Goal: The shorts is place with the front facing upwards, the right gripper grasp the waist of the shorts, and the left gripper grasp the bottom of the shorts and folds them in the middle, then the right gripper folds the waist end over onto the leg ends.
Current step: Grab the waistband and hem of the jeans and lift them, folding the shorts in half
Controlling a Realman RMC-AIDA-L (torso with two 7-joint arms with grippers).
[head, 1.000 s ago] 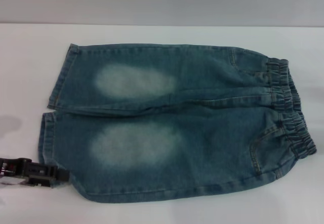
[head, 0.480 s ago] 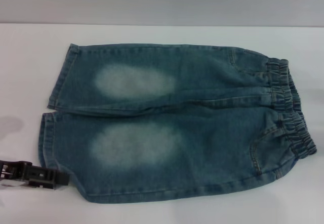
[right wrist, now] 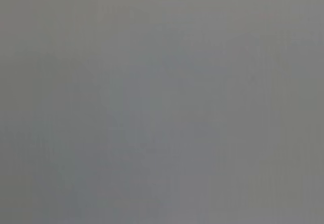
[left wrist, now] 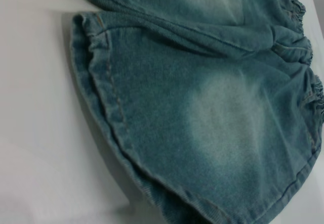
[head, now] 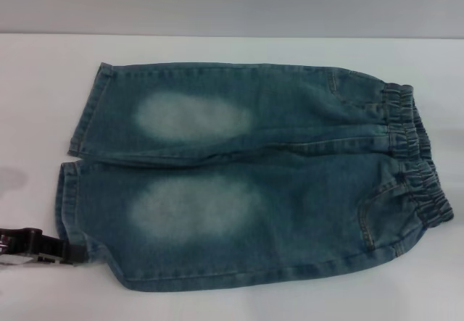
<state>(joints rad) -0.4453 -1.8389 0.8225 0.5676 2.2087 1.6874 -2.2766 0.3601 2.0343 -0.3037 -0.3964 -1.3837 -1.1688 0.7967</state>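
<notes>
The left gripper (head: 43, 247) lies low on the white table (head: 43, 103), just beside the corner of the near leg's hem, its black fingers reaching toward the denim. Whether those fingers are apart or closed on cloth cannot be told: the tips merge with the hem's edge in the head view, and the left wrist view shows only fabric. The right gripper appears in no view (its wrist camera shows only plain grey).

Status of the task, as a judgement: nothing is folded yet. The shorts (head: 254, 176) lie spread flat and front up, in a single layer, with both legs side by side. The hem is not lifted. Left to do: secure the bottom of the shorts (head: 69, 198), bring the right gripper to the waist of the shorts (head: 417, 161), fold along the middle, then lay the waist end over the leg ends.

Condition of the shorts: blue denim, with a pale faded oval patch (head: 192, 209) on each leg front. Taking the near hem as the reference, the second leg lies beyond it, away from the robot, and the ruffled elastic waist sits at the opposite end of the garment, on the robot's right. Pocket seams (head: 373, 205) run just inside the waistband. In the left wrist view the hem (left wrist: 109, 113) shows as a double-stitched edge, slightly wavy, resting on the table.
</notes>
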